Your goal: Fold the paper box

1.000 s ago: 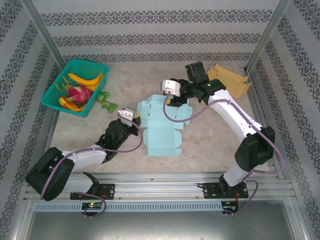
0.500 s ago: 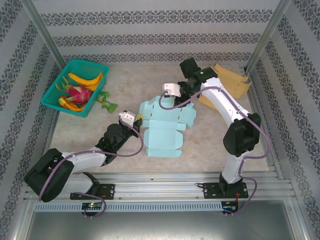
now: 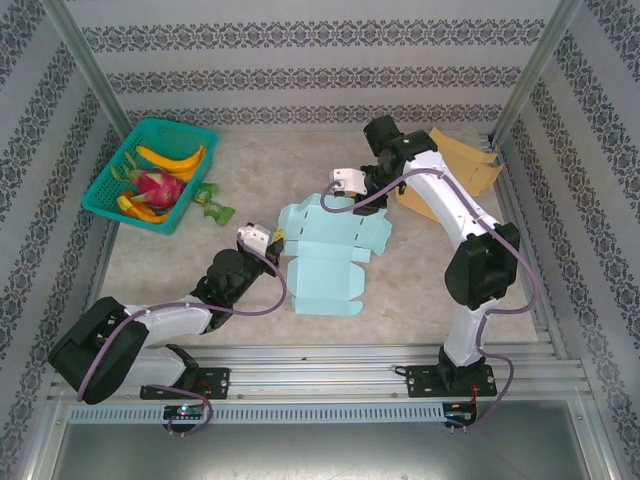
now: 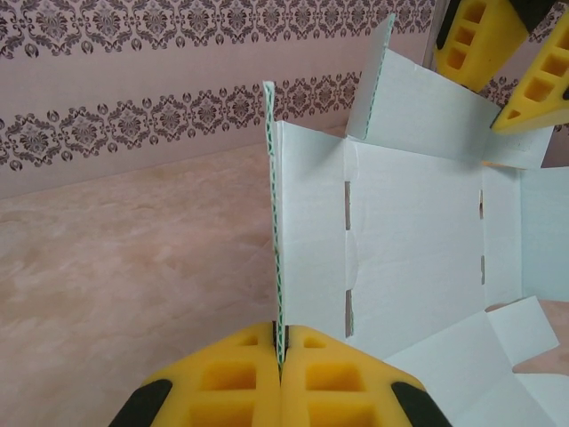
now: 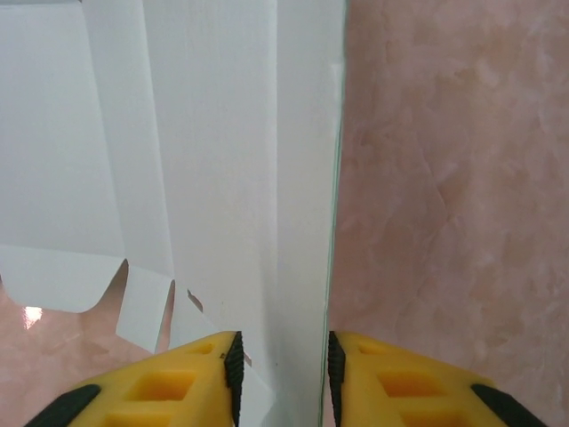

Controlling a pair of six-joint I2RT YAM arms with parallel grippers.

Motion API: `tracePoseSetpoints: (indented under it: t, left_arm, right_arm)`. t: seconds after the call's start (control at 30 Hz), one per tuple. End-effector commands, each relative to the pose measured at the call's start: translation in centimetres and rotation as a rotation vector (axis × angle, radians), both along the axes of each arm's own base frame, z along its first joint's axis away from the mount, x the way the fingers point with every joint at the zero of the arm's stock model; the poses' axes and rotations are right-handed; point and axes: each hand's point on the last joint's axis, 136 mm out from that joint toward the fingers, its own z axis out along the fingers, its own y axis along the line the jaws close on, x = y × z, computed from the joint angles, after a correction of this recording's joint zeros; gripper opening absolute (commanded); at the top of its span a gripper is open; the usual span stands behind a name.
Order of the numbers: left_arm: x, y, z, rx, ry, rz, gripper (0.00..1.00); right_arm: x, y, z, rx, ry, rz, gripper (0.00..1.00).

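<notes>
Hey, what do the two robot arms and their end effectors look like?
The left arm and right arm have white links joined by bulky black joints, and a mauve cable loops loosely along each. A small white camera block sits at each wrist. The left end effector and right end effector have yellow foam fingers with rectangular cut-outs and black backing.

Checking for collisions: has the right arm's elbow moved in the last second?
Yes. The right arm's elbow swung left, away from the table's right side rail, toward the table's middle.
</notes>
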Motion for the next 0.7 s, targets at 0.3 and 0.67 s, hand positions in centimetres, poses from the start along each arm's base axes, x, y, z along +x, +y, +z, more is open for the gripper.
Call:
tracePoseSetpoints:
  t: [0.3,0.67]
  left_arm:
    - [-0.9,-0.3,3.0,-0.105,-0.08,-0.019,0.0]
    - [0.9,2.6,2.0,-0.126,0.044,0.194,0.24]
  right_arm:
    - [-1.3,0.1,0.2,0.041,0.029,0.019,0.18]
    - [-1.9,-0.9,0.7,-0.021,0.005,-0.016,0.0]
